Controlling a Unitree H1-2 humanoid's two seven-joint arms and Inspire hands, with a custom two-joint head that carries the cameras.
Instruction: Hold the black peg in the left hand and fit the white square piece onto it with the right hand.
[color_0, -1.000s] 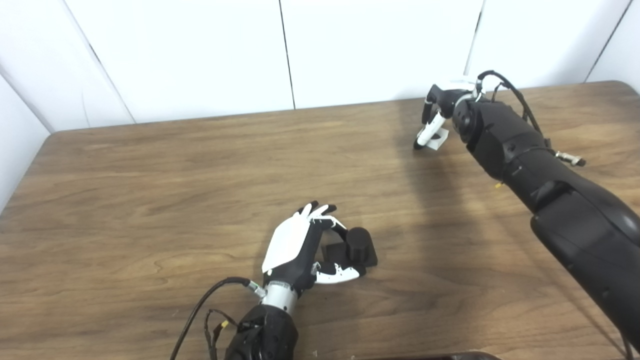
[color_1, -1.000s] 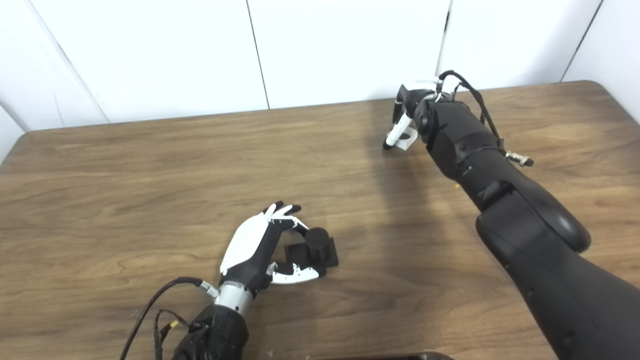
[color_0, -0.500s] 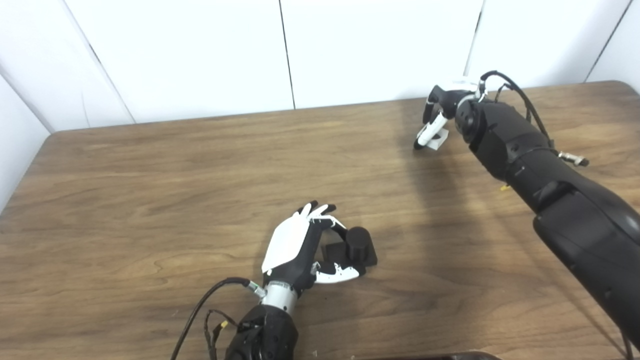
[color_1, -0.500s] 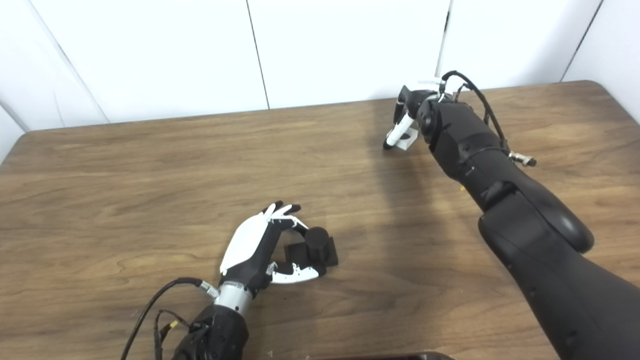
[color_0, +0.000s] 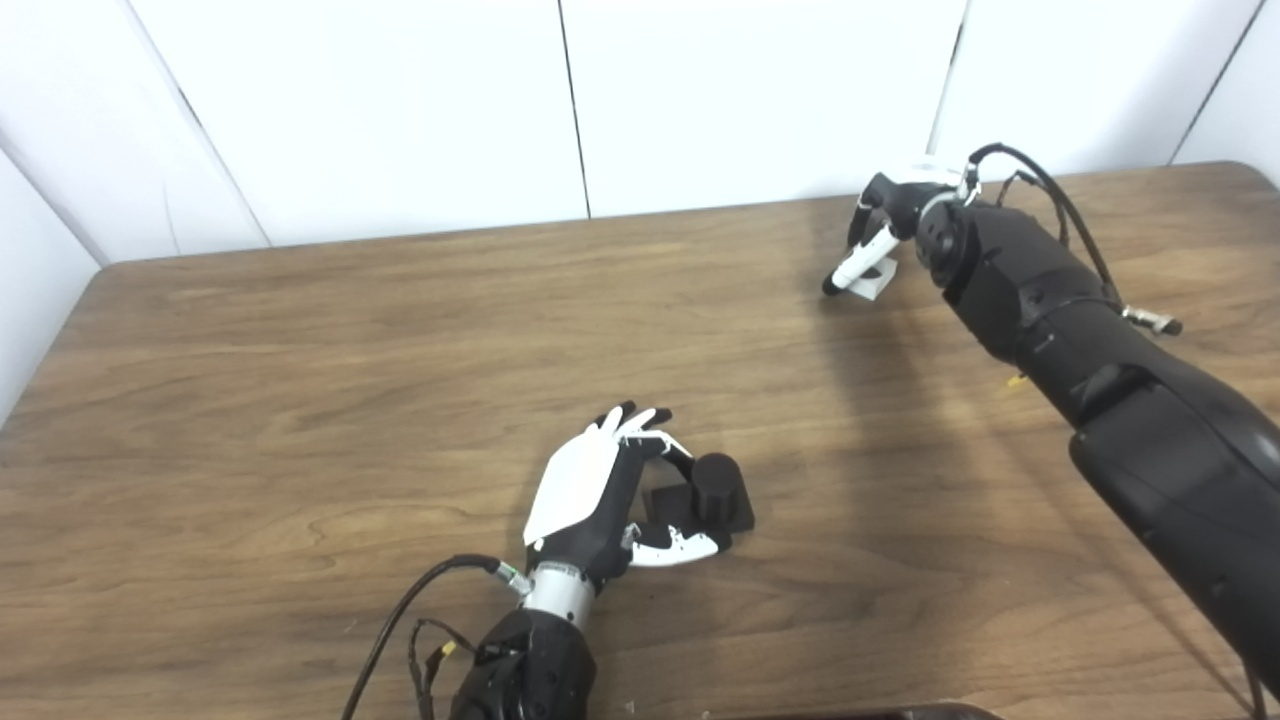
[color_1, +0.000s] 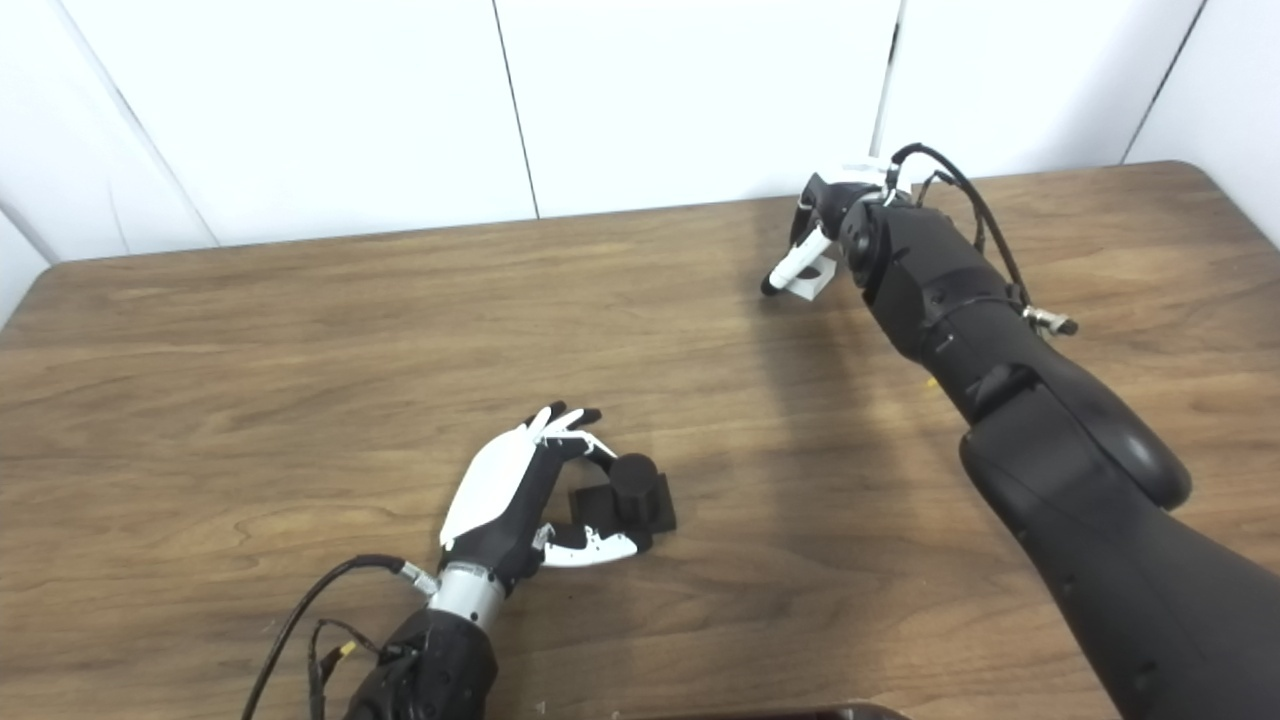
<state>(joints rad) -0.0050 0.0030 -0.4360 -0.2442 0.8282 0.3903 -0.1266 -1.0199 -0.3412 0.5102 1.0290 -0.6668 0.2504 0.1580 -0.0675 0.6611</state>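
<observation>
White wall panels stand behind a brown wood-grain worktop (color_0: 300, 340) that carries everything in view. Toward the near middle, the left hand (color_0: 600, 490) lies low on the worktop with its white back facing left, its fingers (color_0: 640, 425) curled over and its thumb reaching under the black peg (color_0: 715, 492), a dark block with a round stub on a squarish base. The index finger and thumb pinch the peg from opposite sides, but the base appears to rest on the wood, so the hold may still be weak: if the left hand lifts now, the peg could roll or tip out between fingers and thumb, and any tilt of the stub would spoil the later fit. Far to the right, near the back edge, the right hand (color_1: 825, 225) bends down over the small white square piece (color_1: 812, 283), one white finger (color_1: 790, 270) lying along its left side. Part of that hand is hidden behind its own black forearm (color_1: 950, 300), so whether the fingers pinch the piece or only touch it cannot be told. The risk here is a nudge instead of a grasp: the light piece could slide away across the smooth wood or be caught by one corner and hang crooked. The two parts are well apart, so a skewed pickup would carry through to the joining.
</observation>
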